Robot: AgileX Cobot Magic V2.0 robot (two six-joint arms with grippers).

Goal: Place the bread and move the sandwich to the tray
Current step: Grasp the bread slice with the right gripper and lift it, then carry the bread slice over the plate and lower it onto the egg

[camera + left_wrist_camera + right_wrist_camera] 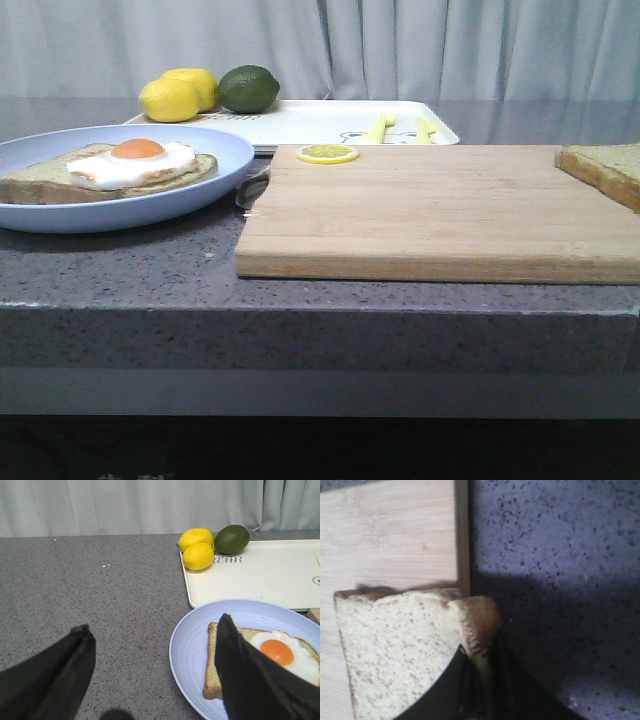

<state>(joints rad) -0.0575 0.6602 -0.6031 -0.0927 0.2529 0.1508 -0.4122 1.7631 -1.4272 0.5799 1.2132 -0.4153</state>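
Note:
The bread [605,168] shows at the right end of the wooden cutting board [430,210]. In the right wrist view my right gripper [481,652] is shut on the bread's [400,650] crust edge, holding the slice over the board's corner. The sandwich [110,170], bread with a fried egg, lies on the pale-blue plate [200,190] at the left. My left gripper [155,645] is open and empty, with one finger over the plate's [190,650] near rim and the sandwich [260,650]. The white tray [320,122] stands behind the board and also shows in the left wrist view [260,575].
Two lemons [178,95] and an avocado [248,88] sit at the tray's left end. A lemon slice [327,153] lies on the board's far edge. Yellow utensils [400,128] lie in the tray. The grey counter [120,270] drops off at the front.

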